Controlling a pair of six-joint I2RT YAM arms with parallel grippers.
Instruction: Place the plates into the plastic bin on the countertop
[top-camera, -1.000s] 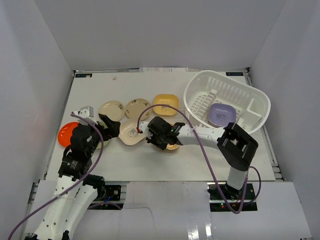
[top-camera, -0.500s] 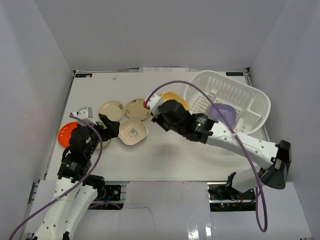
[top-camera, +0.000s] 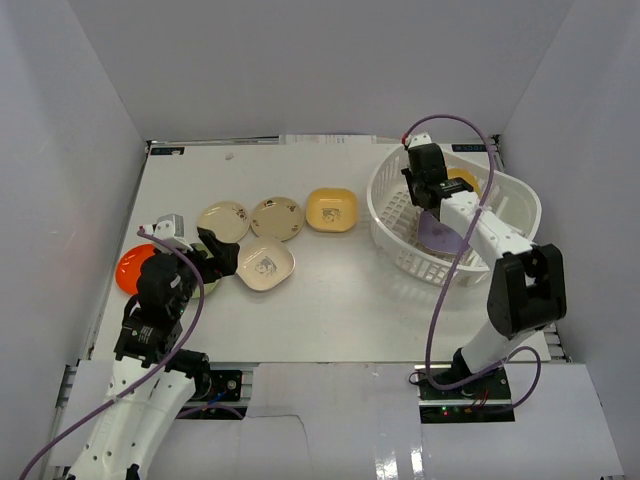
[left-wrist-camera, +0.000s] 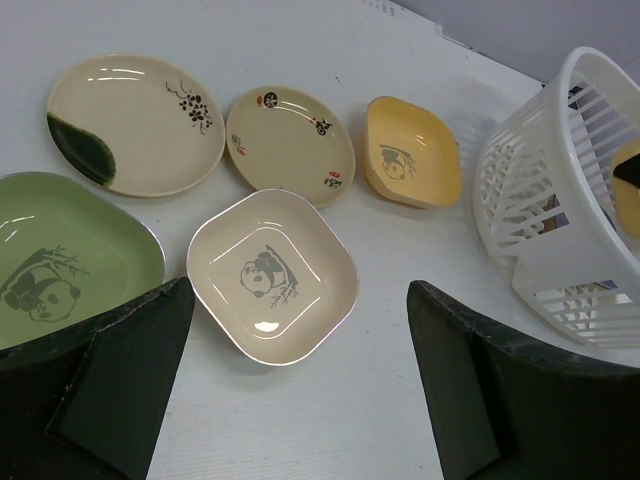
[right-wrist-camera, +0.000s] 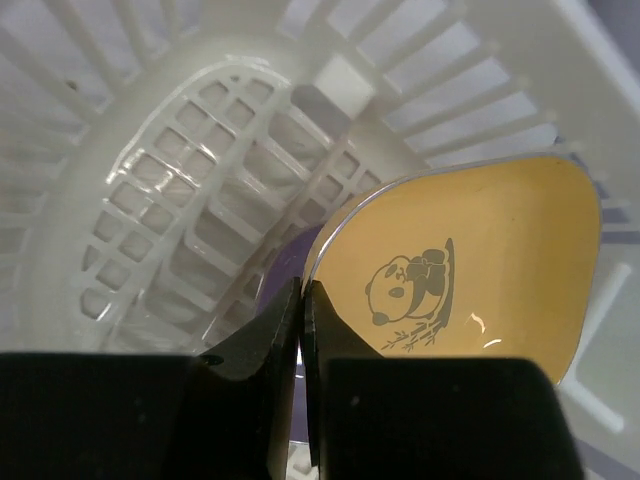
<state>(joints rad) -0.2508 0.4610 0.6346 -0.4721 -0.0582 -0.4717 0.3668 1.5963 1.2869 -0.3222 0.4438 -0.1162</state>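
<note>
6 dishes are out on the countertop (top-camera: 330, 300). nearest first: the left gripper (left-wrist-camera: 300, 290) hangs high with its fingers spread wide, right by the green panda plate (left-wrist-camera: 50, 260) and the cream square plate (left-wrist-camera: 272, 275). the orange plate (top-camera: 130, 268) sits off to its left. behind those, the cream round plate (left-wrist-camera: 125, 125), tan flower plate (left-wrist-camera: 290, 145) and yellow square plate (left-wrist-camera: 410, 150) form a row. far right, the right gripper (right-wrist-camera: 302, 300) is over the plastic bin (top-camera: 398, 255), pinching a tilted amber panda plate (right-wrist-camera: 470, 270) by its rim. the purple plate (top-camera: 440, 232) is inside the bin.
</note>
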